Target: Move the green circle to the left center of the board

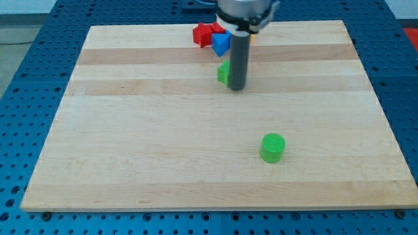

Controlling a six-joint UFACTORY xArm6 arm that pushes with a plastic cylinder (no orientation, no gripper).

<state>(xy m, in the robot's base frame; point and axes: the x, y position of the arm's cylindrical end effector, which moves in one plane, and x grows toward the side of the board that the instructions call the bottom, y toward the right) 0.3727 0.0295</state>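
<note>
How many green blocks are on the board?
2: the green circle at lower right of centre, and a green block near the view's top, touching my tip and partly hidden. Others may be hidden.

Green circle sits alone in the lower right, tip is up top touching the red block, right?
Not quite. The camera view shows my tip beside a second green block, not the red block. The green circle does sit alone, lower right.
</note>
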